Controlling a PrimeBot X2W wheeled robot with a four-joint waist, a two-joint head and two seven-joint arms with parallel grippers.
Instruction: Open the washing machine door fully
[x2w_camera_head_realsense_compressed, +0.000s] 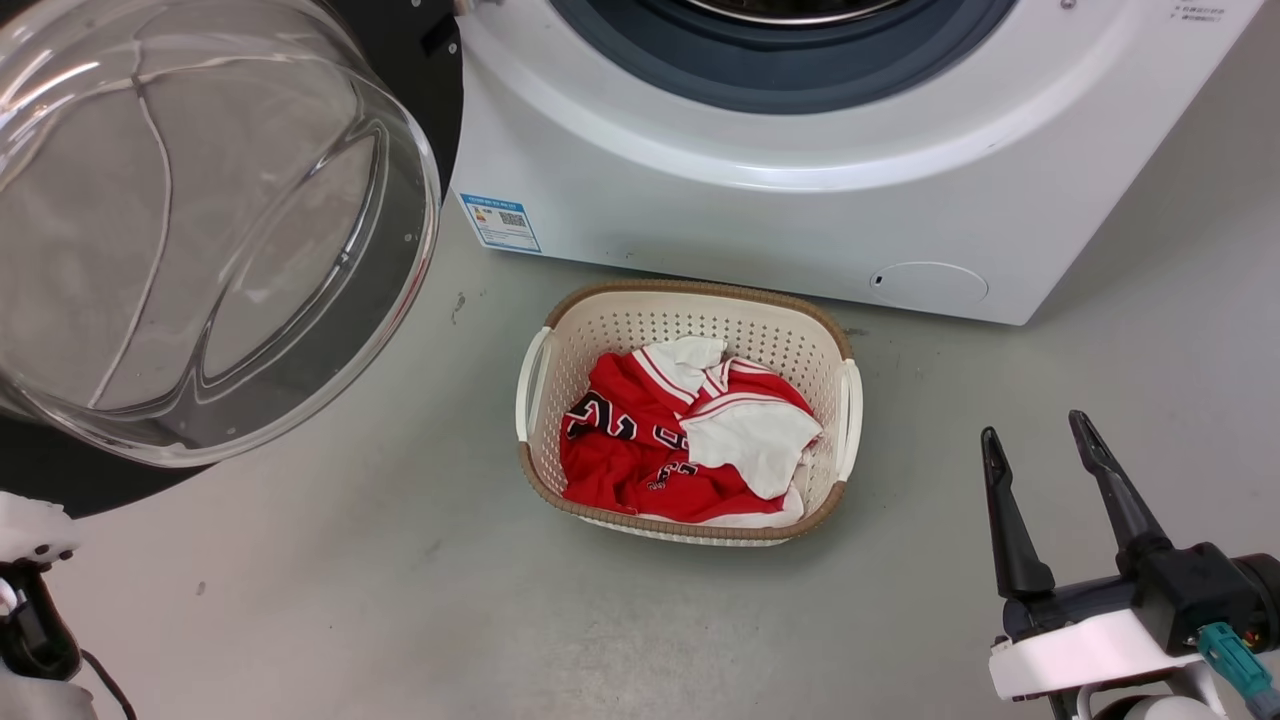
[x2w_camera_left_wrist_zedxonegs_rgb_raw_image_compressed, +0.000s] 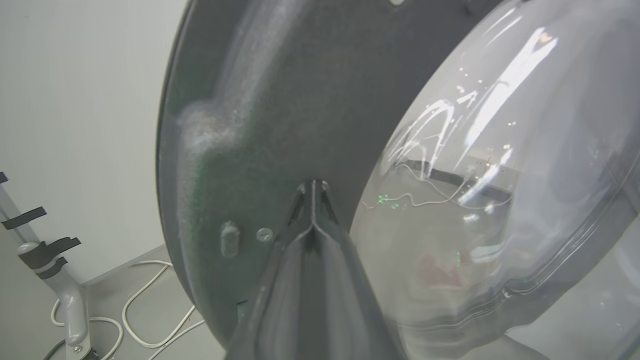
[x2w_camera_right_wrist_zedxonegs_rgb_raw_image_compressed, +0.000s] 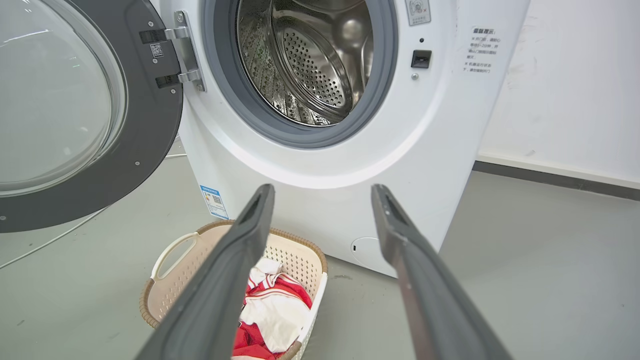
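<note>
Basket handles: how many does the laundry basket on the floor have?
2. In the head view, one white handle is on the left side of the basket, and the other is on its right side. No others seem to be hidden.

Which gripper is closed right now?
The left gripper: its fingers meet at the tips, pointing at the dark inner face of the washing machine door. The right gripper has its fingers spread apart.

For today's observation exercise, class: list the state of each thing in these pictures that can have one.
washing machine door: open wide
drum: empty where visible
laundry basket: holding red and white clothes
left gripper: shut, by the door
right gripper: open, empty
</note>
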